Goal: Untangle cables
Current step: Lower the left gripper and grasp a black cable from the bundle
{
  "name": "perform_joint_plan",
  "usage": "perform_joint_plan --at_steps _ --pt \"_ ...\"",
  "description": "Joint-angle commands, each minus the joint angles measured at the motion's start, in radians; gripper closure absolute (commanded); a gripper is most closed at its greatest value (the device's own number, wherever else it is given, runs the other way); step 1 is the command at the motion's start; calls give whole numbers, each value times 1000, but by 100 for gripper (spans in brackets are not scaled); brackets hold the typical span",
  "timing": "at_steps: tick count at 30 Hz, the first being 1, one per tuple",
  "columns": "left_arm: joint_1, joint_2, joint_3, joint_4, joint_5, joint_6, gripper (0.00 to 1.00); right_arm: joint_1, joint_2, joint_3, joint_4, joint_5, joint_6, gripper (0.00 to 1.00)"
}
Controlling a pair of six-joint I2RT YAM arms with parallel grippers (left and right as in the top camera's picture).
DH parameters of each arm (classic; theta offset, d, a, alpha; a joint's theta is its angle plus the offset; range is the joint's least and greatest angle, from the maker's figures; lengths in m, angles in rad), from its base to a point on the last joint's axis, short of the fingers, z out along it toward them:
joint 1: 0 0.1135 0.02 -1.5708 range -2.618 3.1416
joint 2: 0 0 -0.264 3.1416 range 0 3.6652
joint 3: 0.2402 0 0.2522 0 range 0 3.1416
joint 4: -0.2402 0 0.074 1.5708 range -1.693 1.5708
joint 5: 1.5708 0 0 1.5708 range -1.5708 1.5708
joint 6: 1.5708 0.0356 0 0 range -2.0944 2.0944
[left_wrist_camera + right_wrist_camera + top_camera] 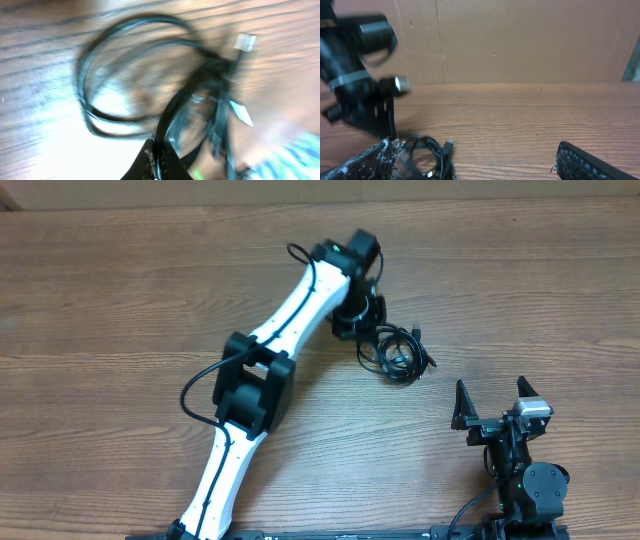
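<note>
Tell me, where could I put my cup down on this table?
The whole left side of the table, left of the white left arm, is bare; so is the far right corner, beyond the cables. It is crowded mid-table, where the cables lie between that arm and the right arm.

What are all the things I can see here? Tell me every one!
cables: one tangled bunch, too knotted to count the cords, black with a pale plug tip, on the table right of the middle.
table: one, brown wood, under everything.
cardboard wall: one, tan, behind the table's far edge.
left arm: one, white and black, reaching from the near edge to the bunch.
left gripper: one, black, shut on a strand of the cables.
right gripper: one, black, open, near the front right, apart from the cables.
</note>
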Motion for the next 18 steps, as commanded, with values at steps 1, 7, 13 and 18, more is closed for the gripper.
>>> perform_joint_plan --at_steps 1,7,13,18 --pt "39 -33 144 -48 155 -51 96 -5 -9 -10 5 13 -4 0" --pt "39 -66 297 -196 29 -78 96 -5 -9 -10 5 13 -4 0" --pt "29 -102 367 -417 -206 -177 96 -5 -9 -10 6 13 -4 0" --pt "28 -124 368 -423 23 -51 96 -5 -9 -10 5 13 -4 0"
